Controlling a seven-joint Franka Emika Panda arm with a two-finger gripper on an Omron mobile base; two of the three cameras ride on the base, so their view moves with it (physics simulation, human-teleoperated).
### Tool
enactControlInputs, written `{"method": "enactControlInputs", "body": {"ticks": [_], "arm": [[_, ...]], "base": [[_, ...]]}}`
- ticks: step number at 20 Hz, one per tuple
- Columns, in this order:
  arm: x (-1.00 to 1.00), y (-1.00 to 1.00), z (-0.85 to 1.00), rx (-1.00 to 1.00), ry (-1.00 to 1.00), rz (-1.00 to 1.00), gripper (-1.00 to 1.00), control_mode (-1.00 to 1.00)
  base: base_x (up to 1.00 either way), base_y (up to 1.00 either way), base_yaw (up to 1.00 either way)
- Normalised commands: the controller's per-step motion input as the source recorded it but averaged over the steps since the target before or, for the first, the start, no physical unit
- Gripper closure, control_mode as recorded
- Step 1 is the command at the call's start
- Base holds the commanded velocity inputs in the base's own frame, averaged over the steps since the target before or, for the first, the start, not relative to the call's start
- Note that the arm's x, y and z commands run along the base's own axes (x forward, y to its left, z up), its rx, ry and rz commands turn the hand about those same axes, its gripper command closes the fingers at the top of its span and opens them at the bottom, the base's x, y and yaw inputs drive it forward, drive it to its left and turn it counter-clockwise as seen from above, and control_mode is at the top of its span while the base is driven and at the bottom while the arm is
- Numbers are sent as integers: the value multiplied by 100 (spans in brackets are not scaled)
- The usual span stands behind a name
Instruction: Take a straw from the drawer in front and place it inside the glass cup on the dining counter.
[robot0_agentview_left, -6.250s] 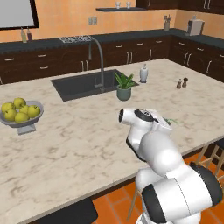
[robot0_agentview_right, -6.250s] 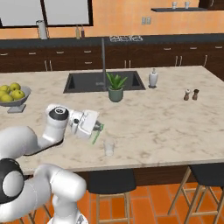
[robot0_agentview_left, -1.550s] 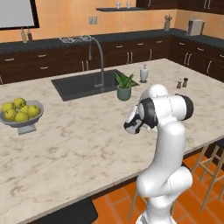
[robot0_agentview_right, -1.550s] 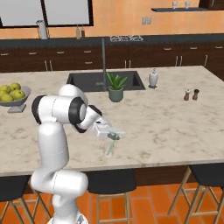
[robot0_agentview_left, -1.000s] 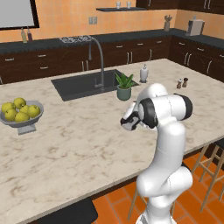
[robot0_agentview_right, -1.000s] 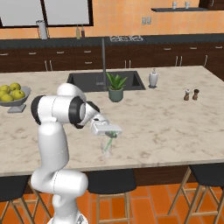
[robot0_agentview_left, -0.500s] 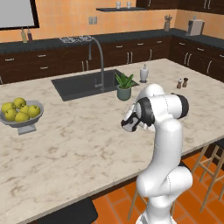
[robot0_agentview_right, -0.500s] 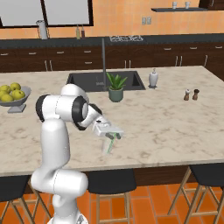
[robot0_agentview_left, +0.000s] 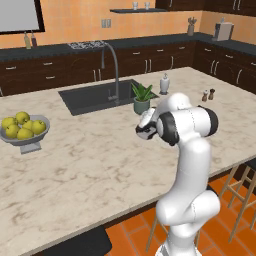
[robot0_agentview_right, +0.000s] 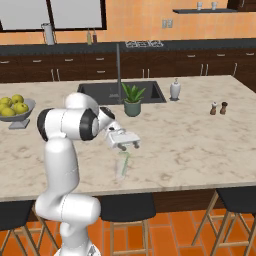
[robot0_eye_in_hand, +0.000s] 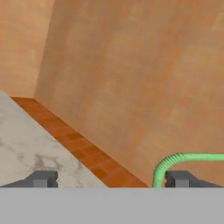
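We see the dining counter (robot0_agentview_right: 200, 145) with the glass cup (robot0_agentview_right: 122, 165) near its front edge; the pale-green straw (robot0_agentview_right: 125, 159) stands tilted inside it. Just above the cup our gripper (robot0_agentview_right: 124, 145) hangs with jaws spread wide, nothing held between them

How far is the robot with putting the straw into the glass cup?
Nearly done: the thin pale-green straw stands inside the small clear glass cup on the beige marbled dining counter. In hand: nothing, the end effector is open above the cup. Left: only backing away.
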Motion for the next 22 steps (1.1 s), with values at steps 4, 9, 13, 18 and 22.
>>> {"method": "enactControlInputs", "body": {"ticks": [4,9,13,18,22], "arm": [[10,93,-3,-25,-42,0,-100,-100],[20,45,14,-9,-49,0,-100,-100],[65,14,7,0,-41,0,-100,-100],[27,37,8,21,-82,3,-100,-100],[21,61,0,45,-100,7,-100,-100]], "base": [[0,0,0],[0,0,0],[0,0,0],[0,0,0],[0,0,0]]}}
